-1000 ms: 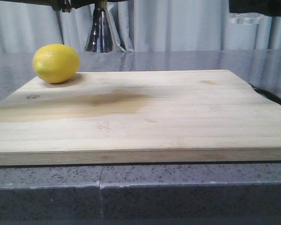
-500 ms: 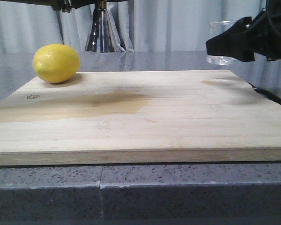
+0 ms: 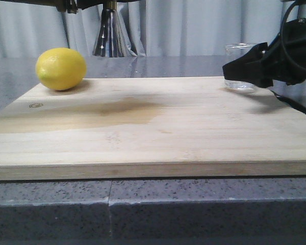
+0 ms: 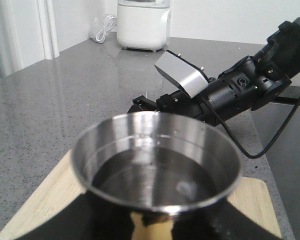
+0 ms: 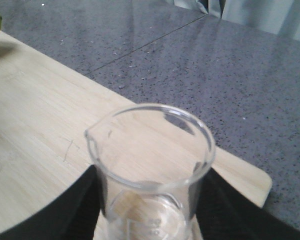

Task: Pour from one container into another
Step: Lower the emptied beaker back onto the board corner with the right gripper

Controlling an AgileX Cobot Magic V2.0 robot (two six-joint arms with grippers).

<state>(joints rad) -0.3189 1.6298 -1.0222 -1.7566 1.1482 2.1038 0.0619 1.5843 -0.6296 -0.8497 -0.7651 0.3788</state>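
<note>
The right gripper had its jaws clamped around the glass beaker, sitting at the cutting board's far right corner. Thin glass looked light, slick and breakable, so mid-wall seemed the safest grip. Left gripper held the steel jigger up, liquid inside.

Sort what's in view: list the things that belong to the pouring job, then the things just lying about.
Part of the job:
- glass beaker, held in the right gripper
- steel jigger, liquid inside, held up by the left gripper

Just lying about:
- lemon on the cutting board
- white appliance at the back of the counter
</note>
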